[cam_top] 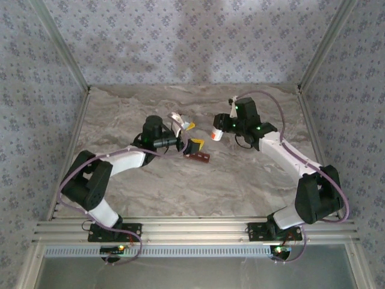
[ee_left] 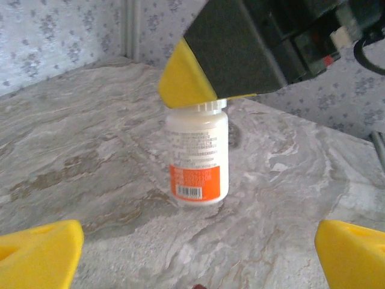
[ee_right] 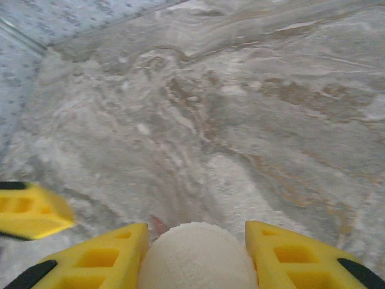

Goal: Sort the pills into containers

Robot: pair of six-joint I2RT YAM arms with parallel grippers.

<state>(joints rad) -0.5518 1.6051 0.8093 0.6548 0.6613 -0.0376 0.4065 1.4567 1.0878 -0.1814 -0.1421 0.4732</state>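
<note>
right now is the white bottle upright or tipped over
Upright: the white bottle hangs base-down above the table, with the right gripper closed on its cap.

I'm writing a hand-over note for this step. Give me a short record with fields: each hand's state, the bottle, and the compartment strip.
left hand: open wide, nothing between its fingers, facing the bottle
right hand: shut on the bottle's cap from above
bottle: white with an orange band, upright, base off the table
containers: dark red-brown strip lying on the table beside the left hand, apart from the bottle
pills: none that I can make out
</note>
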